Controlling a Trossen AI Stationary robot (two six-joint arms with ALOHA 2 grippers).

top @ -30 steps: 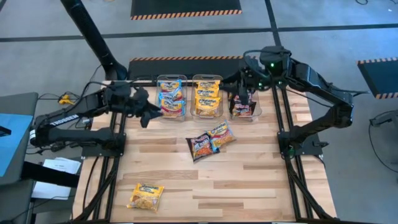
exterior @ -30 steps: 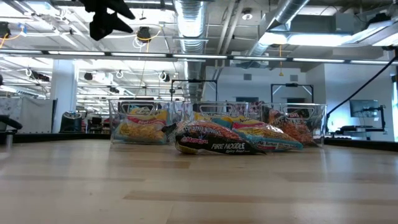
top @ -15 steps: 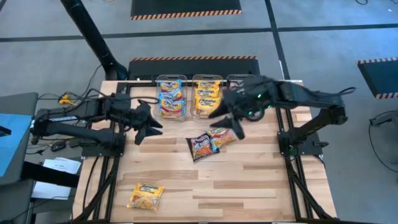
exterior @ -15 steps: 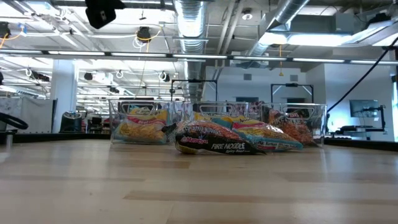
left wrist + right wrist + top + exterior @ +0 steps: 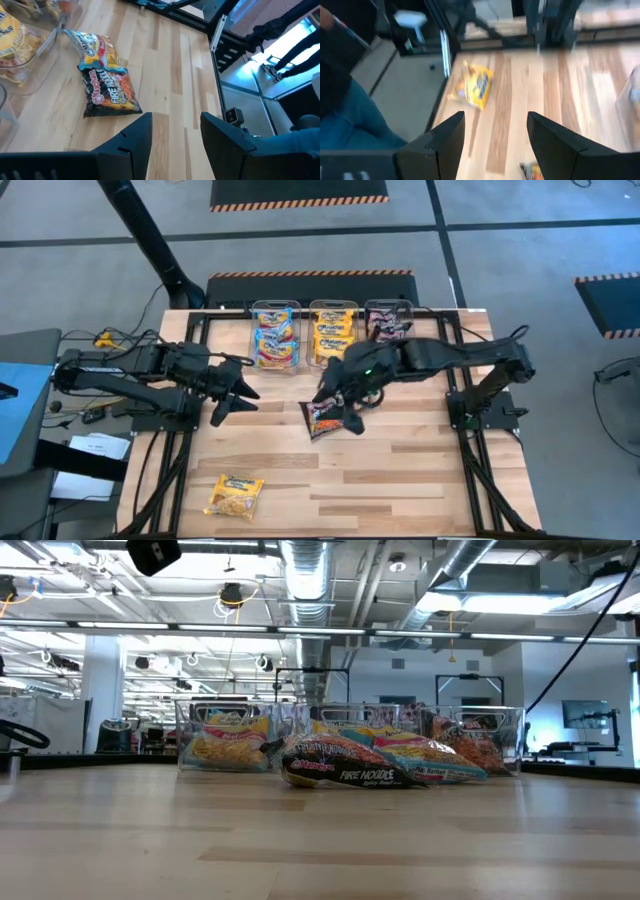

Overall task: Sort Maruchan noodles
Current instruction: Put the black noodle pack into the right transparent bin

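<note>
Right gripper positioned over the dark packet at table centre, jaws spread wide, nothing held. Left gripper at 9 o'clock, jaws parted, empty.

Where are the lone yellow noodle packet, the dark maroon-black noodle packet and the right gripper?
lone yellow noodle packet [image 5: 234, 495]: high view, packet middle.
dark maroon-black noodle packet [image 5: 111, 94]: left wrist view, printed front.
right gripper [image 5: 339, 409]: high view, between fingertips.

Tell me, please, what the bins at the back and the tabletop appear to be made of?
The bins look like clear, glossy plastic: the packets inside show through the walls. The tabletop looks like pale wooden planks joined side by side, with visible grain and seams and a smooth, slightly shiny finish, possibly sealed.
</note>
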